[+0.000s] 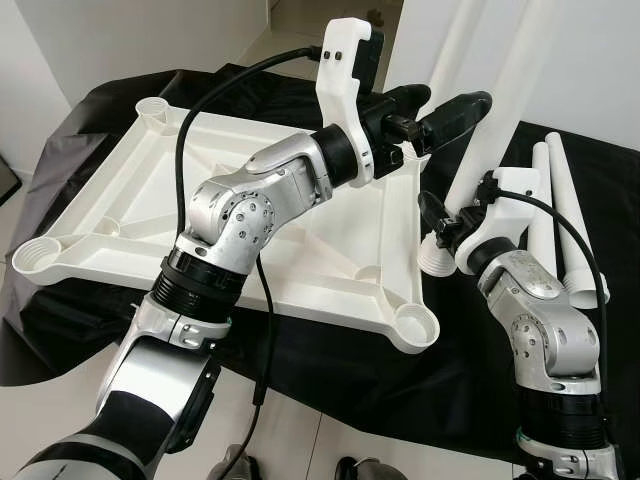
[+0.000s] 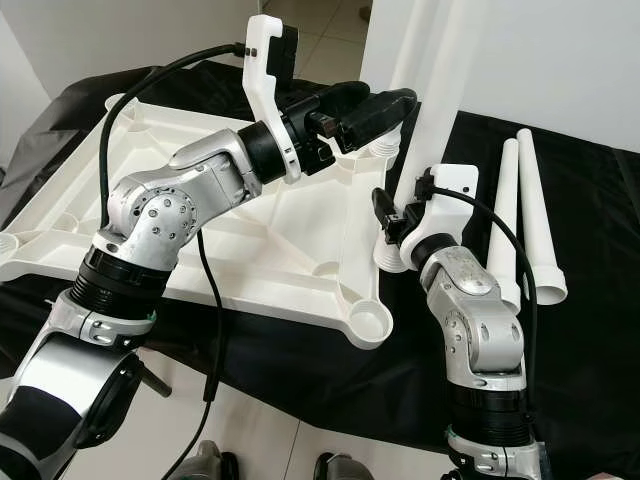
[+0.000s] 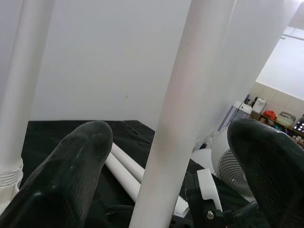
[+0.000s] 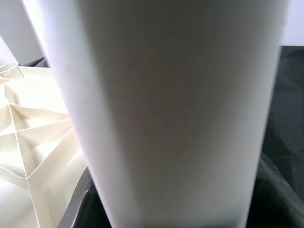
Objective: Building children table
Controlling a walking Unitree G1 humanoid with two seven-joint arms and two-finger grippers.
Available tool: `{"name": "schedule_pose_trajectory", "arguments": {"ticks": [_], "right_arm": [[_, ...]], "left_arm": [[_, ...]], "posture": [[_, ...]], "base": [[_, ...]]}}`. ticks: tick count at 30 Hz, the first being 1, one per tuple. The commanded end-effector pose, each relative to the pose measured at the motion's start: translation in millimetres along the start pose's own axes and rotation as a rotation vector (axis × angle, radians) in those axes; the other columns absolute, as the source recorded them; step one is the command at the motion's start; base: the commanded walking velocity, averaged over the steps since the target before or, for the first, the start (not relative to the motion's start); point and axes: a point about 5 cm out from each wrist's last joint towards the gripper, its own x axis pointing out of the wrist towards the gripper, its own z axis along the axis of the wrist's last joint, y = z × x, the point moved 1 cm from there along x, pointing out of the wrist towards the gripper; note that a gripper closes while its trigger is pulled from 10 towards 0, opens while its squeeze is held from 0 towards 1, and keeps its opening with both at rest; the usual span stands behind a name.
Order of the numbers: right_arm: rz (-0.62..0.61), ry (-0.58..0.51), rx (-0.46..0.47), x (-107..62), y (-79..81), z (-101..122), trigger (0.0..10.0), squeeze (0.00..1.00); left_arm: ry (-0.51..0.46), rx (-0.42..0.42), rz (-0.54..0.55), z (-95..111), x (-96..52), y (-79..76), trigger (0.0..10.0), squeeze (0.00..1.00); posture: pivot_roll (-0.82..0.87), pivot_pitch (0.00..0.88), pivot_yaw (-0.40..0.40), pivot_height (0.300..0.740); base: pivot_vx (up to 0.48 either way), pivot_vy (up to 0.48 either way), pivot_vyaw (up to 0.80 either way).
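Right gripper (image 2: 392, 222) pinching table leg (image 2: 432, 110), left gripper (image 1: 445, 110) spread, left wrist reveals fan (image 3: 232, 164)

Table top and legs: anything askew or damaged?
No damage visible. The table top lies underside up, and the leg held by the right gripper leans off vertical, its threaded end beside the socket rather than seated.
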Motion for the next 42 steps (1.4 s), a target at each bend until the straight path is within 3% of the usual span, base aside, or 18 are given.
{"name": "schedule_pose_trajectory", "arguments": {"ticks": [1, 23, 42], "right_arm": [[-0.008, -0.021, -0.005, -0.2, -1.6, 3, 10.0, 0.00], [-0.008, -0.039, -0.021, 1.0, -1.0, 6, 10.0, 0.00], [-0.035, -0.086, -0.026, 0.5, -2.9, 8, 10.0, 0.00]], "left_arm": [[0.008, 0.008, -0.190, -2, -2.0, -13.1, 10.0, 0.00], [0.016, 0.015, -0.193, -5, -2.8, -15.4, 10.0, 0.00], [0.083, 0.041, -0.086, -15, -14.6, -1.5, 10.0, 0.00]], "posture": [[0.06, 0.126, -0.022, 0.740], [0.07, 0.120, -0.029, 0.740], [0.07, 0.127, -0.017, 0.740]], "base": [[0.000, 0.000, 0.00], [0.000, 0.000, 0.00], [0.000, 0.000, 0.00]]}}
